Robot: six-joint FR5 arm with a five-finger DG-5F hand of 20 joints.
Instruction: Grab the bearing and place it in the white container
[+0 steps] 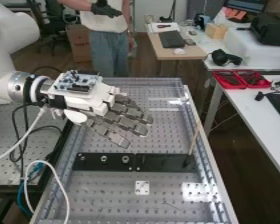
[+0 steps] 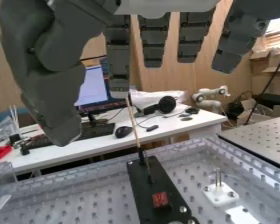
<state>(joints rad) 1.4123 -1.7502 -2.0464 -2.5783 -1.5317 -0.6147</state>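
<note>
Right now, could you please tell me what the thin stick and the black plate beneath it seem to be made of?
Thin stick: probably bare wood, judging by its tan, dull look. Black plate: painted metal or plastic, perhaps; its dark, fairly matte face leaves that open.

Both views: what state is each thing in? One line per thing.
Hand: open, empty.
Black strip: lying flat across the perforated bench.
Round metal parts: sitting on the strip.
Wooden stick: standing tilted at the strip's end.
White plate: flat, metal pins upright on it.
Monitor: lit.
Red bins: open-topped, dark items inside.
</note>
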